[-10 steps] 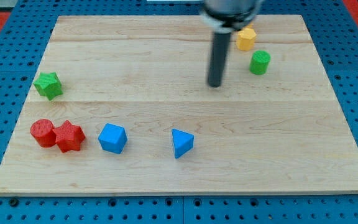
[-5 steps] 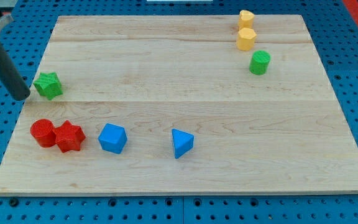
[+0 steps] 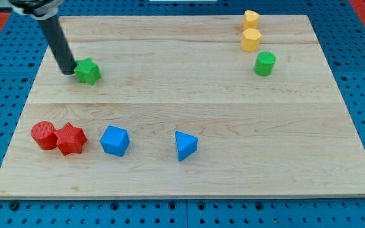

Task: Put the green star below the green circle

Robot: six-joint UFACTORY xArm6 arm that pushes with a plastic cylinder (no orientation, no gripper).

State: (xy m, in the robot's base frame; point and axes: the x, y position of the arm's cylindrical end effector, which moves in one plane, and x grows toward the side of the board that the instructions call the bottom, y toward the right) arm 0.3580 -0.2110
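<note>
The green star (image 3: 88, 71) lies on the wooden board (image 3: 182, 101) at the upper left. My tip (image 3: 67, 71) touches the star's left side, with the dark rod rising toward the view's top left. The green circle (image 3: 265, 64), a short cylinder, stands far off at the upper right. The star is level with the circle and well to its left.
Two yellow blocks (image 3: 251, 19) (image 3: 251, 40) stand just above the green circle. A red circle (image 3: 44, 135) and a red star (image 3: 71, 139) touch at the lower left. A blue cube (image 3: 115, 140) and a blue triangle (image 3: 185, 145) lie along the lower middle.
My tip crossed from the upper middle to the board's left edge, then pushed the green star to the right and slightly up. The other blocks have not moved.
</note>
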